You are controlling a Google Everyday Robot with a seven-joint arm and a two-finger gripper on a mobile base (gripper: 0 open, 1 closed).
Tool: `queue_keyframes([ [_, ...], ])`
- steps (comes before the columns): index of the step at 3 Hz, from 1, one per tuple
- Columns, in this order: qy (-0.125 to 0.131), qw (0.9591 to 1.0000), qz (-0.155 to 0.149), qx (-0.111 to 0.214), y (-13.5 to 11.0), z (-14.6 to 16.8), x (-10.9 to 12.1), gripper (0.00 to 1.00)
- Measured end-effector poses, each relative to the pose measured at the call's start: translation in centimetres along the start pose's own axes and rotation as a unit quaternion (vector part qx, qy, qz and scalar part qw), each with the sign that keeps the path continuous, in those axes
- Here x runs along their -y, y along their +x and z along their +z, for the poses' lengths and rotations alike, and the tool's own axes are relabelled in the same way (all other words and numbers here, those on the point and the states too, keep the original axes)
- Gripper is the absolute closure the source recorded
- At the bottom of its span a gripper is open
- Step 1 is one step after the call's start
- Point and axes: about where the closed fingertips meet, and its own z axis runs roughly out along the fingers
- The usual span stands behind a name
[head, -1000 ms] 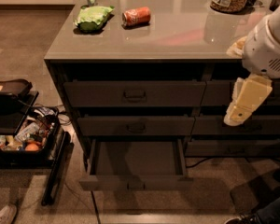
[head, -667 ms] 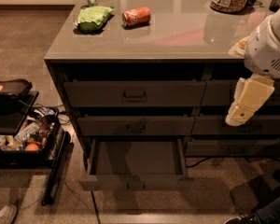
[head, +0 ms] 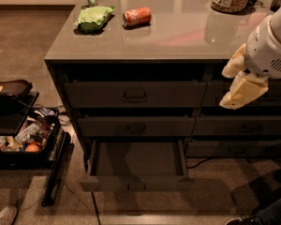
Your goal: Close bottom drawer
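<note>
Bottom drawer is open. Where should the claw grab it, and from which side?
Bottom drawer: take the small centre handle on its low flat front, coming from the front; it stands pulled out, so push straight in. Claw hangs upper right, well above it.

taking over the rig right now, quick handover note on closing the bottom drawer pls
Gripper: upper right of the picture, in front of the narrower drawer column, touching no drawer.
Bottom drawer: pulled well out of the wider column, its front far below and to the left of the gripper.
Done: nothing visible yet.
Left: lower the gripper to the drawer front and push it in flush.
</note>
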Motion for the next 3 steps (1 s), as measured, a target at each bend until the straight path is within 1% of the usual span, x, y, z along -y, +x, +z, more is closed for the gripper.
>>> queue_keyframes([
  [1, 0.0, 1.0, 0.0, 0.0, 0.0, 0.0, 0.0, 0.39],
  [2, 0.0, 1.0, 0.0, 0.0, 0.0, 0.0, 0.0, 0.16],
  [3, 0.0, 1.0, 0.0, 0.0, 0.0, 0.0, 0.0, 0.0],
])
